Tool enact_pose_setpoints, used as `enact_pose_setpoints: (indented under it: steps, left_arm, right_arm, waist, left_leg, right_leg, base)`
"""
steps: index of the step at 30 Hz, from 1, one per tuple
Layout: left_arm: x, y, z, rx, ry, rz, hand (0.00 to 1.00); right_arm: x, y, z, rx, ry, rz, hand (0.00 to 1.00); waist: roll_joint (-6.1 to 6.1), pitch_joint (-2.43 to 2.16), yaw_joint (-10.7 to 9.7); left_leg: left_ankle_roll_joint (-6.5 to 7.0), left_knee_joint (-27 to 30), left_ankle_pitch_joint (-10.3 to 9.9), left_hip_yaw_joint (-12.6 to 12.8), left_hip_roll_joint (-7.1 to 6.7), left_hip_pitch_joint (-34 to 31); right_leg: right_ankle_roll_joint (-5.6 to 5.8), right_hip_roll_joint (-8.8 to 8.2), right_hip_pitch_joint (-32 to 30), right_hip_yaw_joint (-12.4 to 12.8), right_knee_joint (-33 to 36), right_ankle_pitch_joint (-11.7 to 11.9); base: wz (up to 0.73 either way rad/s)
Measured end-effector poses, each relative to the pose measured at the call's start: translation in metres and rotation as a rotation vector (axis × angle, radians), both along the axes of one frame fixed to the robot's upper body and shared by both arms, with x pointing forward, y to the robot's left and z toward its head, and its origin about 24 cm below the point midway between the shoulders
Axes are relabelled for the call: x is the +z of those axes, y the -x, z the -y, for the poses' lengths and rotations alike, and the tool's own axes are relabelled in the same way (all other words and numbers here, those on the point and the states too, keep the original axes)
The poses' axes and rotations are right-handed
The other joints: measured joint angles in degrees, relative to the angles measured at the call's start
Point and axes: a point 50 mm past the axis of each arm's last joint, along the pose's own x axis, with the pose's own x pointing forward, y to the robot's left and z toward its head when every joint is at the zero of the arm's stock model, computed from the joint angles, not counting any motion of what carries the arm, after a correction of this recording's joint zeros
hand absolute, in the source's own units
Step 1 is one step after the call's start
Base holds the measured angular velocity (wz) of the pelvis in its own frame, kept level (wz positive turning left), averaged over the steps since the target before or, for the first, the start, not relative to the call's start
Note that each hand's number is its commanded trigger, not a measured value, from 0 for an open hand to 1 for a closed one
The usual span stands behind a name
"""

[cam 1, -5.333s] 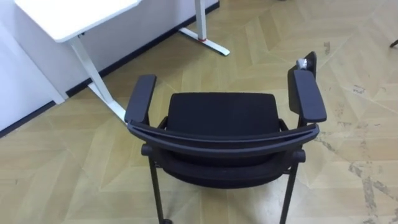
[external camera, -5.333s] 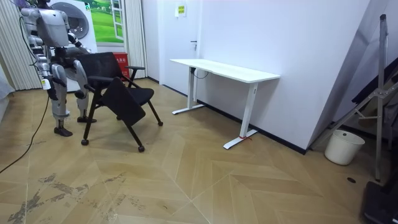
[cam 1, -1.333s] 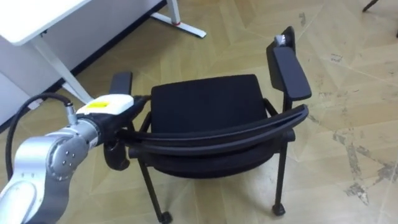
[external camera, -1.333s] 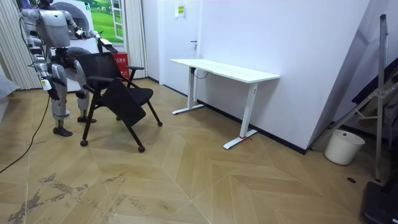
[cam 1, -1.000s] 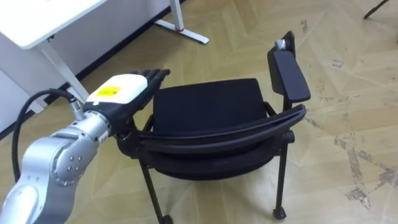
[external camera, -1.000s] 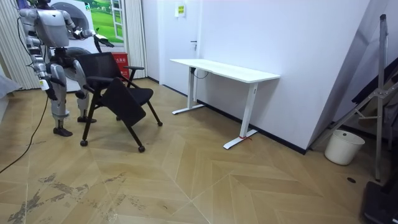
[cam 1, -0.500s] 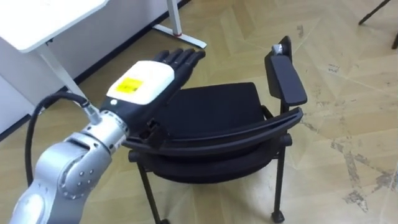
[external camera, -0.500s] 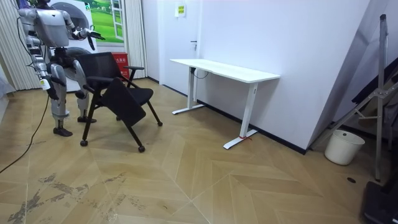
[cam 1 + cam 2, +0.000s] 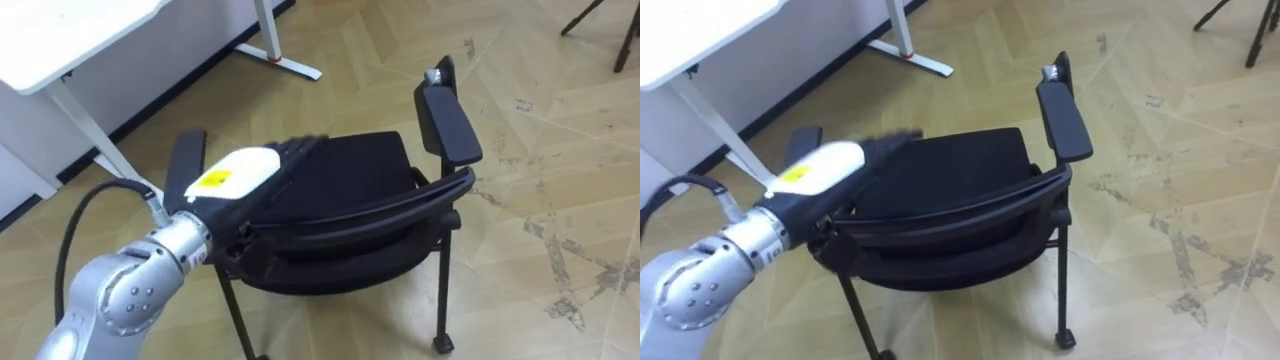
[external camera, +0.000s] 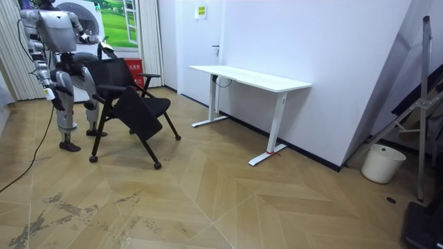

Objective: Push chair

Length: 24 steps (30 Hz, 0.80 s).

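**Q:** Where is the chair?
**A:** The black chair [image 9: 340,185] stands on the parquet floor [image 9: 540,150] near the white tabletop [image 9: 70,40]. Its backrest is turned towards the robot, which stands just behind it.

**Q:** How are the hands posed?
**A:** The left hand [image 9: 235,178] extends over the backrest's left end, palm down. Its fingers [image 9: 300,150] are stretched flat and close together above the seat, and contact with the chair cannot be told. The right hand [image 10: 50,92] hangs at the robot's side, and it is open.

**Q:** Any containers?
**A:** A white bucket [image 10: 383,163] stands by the wall, well apart from the chair. Its inside is hidden.
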Motion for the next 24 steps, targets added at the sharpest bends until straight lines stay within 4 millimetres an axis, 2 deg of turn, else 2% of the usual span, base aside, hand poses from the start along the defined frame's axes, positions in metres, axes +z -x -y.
enact_pose_setpoints:
  steps: [8,13,14,15,24]
  left_arm:
    - [-0.015,-0.007,-0.005,0.034,-0.078,-0.14,0.0]
    - [-0.015,-0.01,-0.008,0.052,-0.135,-0.185,0.02]
    - [-0.015,-0.01,-0.008,0.055,-0.141,-0.193,0.55]
    - [-0.015,-0.01,-0.008,0.052,-0.157,-0.196,1.0]
    - [-0.011,-0.014,-0.009,0.064,-0.192,-0.196,1.0]
  right_arm:
    - [0.001,-0.002,0.004,-0.019,0.001,-0.04,0.0]
    - [0.001,-0.006,0.004,-0.021,-0.004,-0.045,0.0]
    - [0.001,-0.006,0.003,-0.02,-0.004,-0.044,0.0]
    - [0.001,-0.006,0.003,-0.02,-0.006,-0.045,0.0]
    - [0.001,-0.007,0.002,-0.015,-0.026,-0.045,0.0]
  waist:
    - [1.11,0.16,-0.65]
    - [1.16,0.19,-1.47]
    - [1.15,0.19,-1.51]
    - [1.12,0.21,-1.52]
    - [0.62,0.32,-1.53]
  left_leg:
    - [-0.03,-1.23,-0.01,0.46,0.01,1.33]
    - [-0.03,-1.18,-0.02,0.95,0.12,1.69]
    - [-0.1,-1.19,-0.07,1.21,0.17,1.84]
    - [-0.13,-1.29,-0.13,1.37,0.2,1.85]
    - [-0.18,-1.15,-0.16,1.46,0.27,1.78]
  right_leg:
    - [0.0,0.07,0.89,0.93,-0.01,0.0]
    - [0.0,0.16,0.9,1.69,0.02,0.0]
    - [0.0,0.2,0.9,1.98,0.04,0.0]
    - [0.0,0.22,0.86,2.19,0.04,0.0]
    - [-0.17,0.3,0.55,2.38,-0.06,-0.21]
  base:
    - [-0.04]
    - [-0.05]
    - [-0.13]
    - [-0.11]
    - [-0.01]
